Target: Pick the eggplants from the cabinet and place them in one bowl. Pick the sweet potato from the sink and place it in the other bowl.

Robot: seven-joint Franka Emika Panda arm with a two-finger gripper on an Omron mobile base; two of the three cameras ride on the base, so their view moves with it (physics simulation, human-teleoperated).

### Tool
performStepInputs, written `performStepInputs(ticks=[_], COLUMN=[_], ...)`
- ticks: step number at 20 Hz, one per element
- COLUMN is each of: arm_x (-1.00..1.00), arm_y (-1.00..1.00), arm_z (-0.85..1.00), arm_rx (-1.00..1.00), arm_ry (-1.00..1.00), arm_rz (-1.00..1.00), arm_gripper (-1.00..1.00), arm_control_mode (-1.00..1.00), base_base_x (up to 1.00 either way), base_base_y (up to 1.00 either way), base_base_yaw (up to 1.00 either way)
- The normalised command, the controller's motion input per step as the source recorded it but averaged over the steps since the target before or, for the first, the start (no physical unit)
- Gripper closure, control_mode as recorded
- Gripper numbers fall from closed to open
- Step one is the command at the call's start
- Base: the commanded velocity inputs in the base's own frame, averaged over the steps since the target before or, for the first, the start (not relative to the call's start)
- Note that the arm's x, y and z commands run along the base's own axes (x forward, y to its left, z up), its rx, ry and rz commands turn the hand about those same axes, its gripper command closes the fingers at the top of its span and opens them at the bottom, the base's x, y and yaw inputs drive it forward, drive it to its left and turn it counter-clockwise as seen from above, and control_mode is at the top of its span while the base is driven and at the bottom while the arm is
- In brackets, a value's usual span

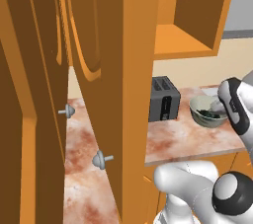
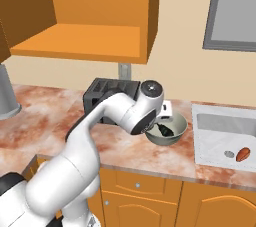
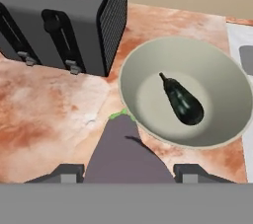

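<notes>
Your gripper (image 3: pixel 129 171), at the hand view's bottom centre, is clamped on a purple eggplant (image 3: pixel 123 151) just beside the grey-green bowl (image 3: pixel 225 77) rim. A second eggplant (image 3: pixel 183 102) lies inside that bowl, centre right. The sweet potato (image 2: pixel 243 154) rests in the sink (image 2: pixel 220 121), lower right of the right base view.
</notes>
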Motion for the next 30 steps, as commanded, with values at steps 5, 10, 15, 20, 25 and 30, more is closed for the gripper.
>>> performStepInputs(ticks=[5,10,15,20,25,30], arm_x=[0.25,0.19,0.11,0.05,0.04,0.26], arm_y=[-0.03,-0.09,-0.09,-0.03,0.00,-0.11], arm_z=[-0.12,-0.10,-0.11,-0.03,-0.02,-0.12], arm_rx=[-0.02,0.00,0.00,0.00,0.00,0.00], arm_ry=[0.00,0.00,0.00,0.00,0.00,-0.01], arm_rz=[-0.07,-0.11,-0.12,-0.06,0.00,0.00], arm_gripper=[1.00,1.00,1.00,1.00,1.00,1.00], arm_control_mode=[-1.00,-1.00,-1.00,-1.00,-1.00,-1.00], base_base_x=[0.00,0.00,0.00,0.00,0.00,0.00], base_base_y=[0.00,0.00,0.00,0.00,0.00,0.00], base_base_yaw=[0.00,0.00,0.00,0.00,0.00,0.00])
